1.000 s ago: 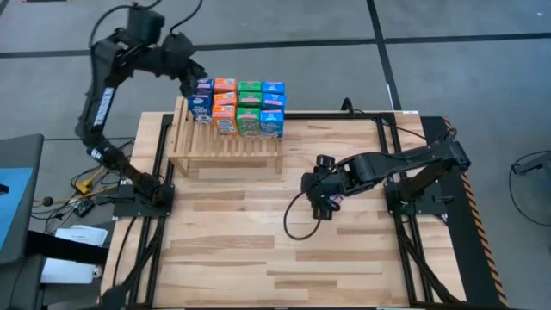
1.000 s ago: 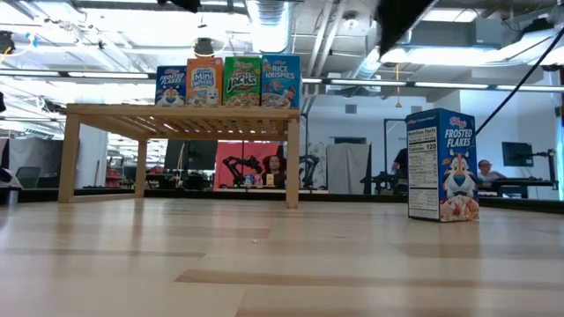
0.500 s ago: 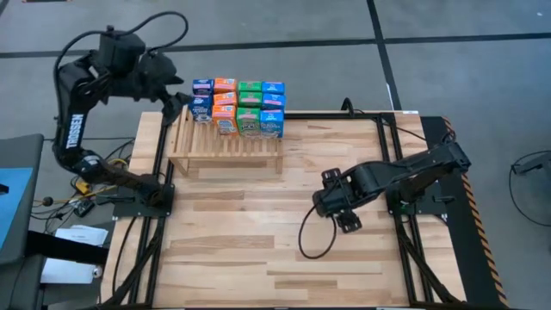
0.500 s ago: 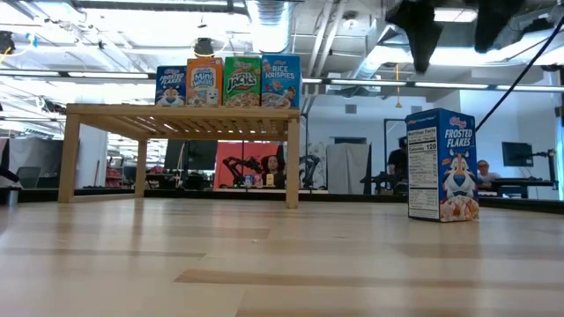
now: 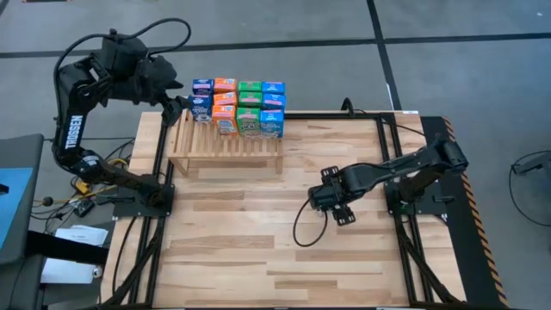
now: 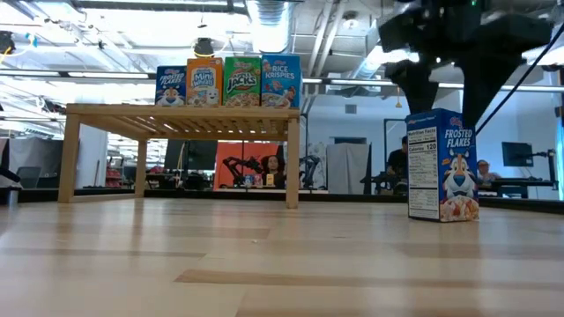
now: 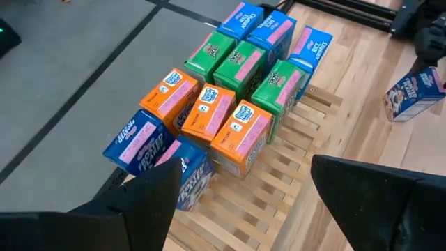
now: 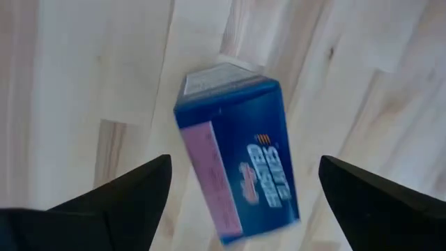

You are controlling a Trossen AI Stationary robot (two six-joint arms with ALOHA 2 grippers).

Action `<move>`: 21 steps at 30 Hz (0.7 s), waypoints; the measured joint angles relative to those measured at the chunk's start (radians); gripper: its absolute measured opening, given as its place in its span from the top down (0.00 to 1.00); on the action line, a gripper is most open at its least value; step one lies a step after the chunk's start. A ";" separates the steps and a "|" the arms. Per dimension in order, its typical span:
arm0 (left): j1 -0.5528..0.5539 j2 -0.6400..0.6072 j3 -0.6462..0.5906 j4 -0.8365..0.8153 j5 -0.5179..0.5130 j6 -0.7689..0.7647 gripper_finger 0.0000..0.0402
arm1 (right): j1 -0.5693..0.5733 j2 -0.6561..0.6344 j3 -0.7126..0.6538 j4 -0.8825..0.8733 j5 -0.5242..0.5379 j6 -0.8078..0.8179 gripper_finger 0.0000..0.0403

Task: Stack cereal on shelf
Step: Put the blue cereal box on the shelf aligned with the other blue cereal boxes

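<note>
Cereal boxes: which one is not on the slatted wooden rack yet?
The blue Frosted Flakes cardboard box, standing alone on the plank tabletop beneath the open right pincer; the other small boxes sit on the rack.

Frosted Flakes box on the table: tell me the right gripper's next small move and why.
Probably lower the right gripper straight down and close. Its fingers are open above the upright Frosted Flakes box, which stands alone away from the shelf.
</note>
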 joint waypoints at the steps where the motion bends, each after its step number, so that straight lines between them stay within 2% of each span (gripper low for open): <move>1: 0.000 0.000 0.000 0.000 0.001 0.000 0.22 | -0.002 0.000 -0.014 0.015 -0.001 0.001 0.04; 6: 0.000 0.000 0.000 0.000 0.049 0.015 0.23 | -0.001 0.000 -0.046 0.075 -0.015 0.027 0.07; 15: 0.000 0.000 -0.001 0.004 0.077 0.030 0.23 | -0.001 0.000 -0.046 0.079 -0.023 0.062 0.29; 21: 0.000 -0.007 -0.069 0.019 0.167 0.038 0.23 | -0.001 0.000 -0.046 0.079 -0.024 0.096 0.37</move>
